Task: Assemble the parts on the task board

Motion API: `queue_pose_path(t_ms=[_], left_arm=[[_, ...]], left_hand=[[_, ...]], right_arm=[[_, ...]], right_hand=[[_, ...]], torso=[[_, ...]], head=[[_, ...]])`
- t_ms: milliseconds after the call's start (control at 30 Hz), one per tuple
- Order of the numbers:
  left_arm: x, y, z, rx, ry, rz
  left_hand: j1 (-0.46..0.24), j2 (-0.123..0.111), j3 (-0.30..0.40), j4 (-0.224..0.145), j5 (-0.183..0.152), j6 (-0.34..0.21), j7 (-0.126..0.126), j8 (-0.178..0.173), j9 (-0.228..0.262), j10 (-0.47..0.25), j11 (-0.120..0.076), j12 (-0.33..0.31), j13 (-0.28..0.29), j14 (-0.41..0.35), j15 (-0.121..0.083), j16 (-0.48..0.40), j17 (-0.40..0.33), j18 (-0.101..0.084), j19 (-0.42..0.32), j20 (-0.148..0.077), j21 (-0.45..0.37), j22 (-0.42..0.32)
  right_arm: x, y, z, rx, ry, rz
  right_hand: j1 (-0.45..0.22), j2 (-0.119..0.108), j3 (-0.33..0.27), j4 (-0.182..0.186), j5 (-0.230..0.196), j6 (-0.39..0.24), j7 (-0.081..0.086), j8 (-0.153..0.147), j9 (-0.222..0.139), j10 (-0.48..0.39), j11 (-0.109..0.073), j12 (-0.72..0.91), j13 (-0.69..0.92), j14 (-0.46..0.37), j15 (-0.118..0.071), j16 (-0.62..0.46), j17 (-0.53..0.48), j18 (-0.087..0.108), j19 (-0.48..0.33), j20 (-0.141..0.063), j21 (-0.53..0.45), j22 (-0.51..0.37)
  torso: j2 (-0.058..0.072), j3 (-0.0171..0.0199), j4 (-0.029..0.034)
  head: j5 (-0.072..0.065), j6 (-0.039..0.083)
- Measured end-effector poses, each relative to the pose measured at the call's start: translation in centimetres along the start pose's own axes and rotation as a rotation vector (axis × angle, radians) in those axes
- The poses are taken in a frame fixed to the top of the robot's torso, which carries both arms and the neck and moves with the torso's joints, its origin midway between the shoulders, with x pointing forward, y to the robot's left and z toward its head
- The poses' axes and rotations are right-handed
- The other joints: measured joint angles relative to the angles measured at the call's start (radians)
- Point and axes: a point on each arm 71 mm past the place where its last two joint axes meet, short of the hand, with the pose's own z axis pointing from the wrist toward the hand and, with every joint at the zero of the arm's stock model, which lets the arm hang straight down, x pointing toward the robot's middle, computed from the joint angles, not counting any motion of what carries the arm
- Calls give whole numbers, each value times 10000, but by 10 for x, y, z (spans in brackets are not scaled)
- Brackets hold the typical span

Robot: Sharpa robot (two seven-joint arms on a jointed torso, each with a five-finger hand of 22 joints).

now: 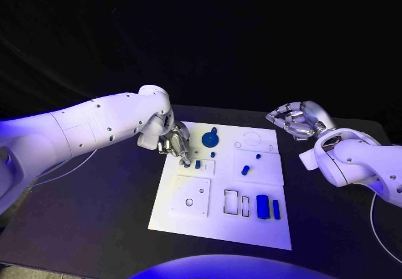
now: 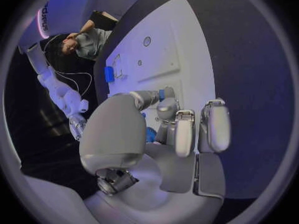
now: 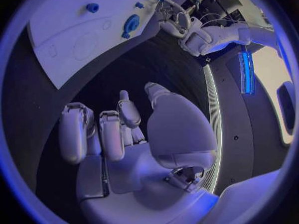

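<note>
The white task board [image 1: 251, 229] lies mid-table. My left hand [image 1: 173, 141] hangs over its upper left corner, its fingertips down at a small recessed plate. It pinches a small blue part [image 2: 162, 92] between thumb and a finger. A second small blue part [image 1: 197, 164] stands beside the fingertips. A round blue disc [image 1: 210, 139] sits just right of the hand, with a blue peg [image 1: 246, 170] lower down. Two blue bars [image 1: 268, 207] lie near the board's lower right. My right hand [image 1: 297, 122] floats off the board's upper right corner, holding nothing, fingers loosely bent.
The board [image 3: 62, 35] has several cut-outs and a round recess [image 1: 251, 139] near its top right. Black table [image 1: 92, 232] surrounds it on all sides. A cable [image 1: 71, 168] trails under my left arm.
</note>
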Motion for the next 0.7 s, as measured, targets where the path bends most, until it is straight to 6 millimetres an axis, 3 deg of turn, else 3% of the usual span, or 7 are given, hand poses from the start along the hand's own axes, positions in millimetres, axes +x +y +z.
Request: queue_pose_path(t_ms=[700], left_arm=[[-2,4,2,-186,171,63]], left_hand=[[-20,-23,-28,-28,-4,62,12,-56,5,54,-20,90,102,0,0,40,0,-1,-1,-1,-1,-2]], right_arm=[[0,0,0,4,5,0]], right_hand=[[0,0,0,0,0,0,0,0,0,0,0,0,-16,0,0,0,-2,0,0,0,0,-3]], torso=[[-3,1,4]], head=[[-4,-56]])
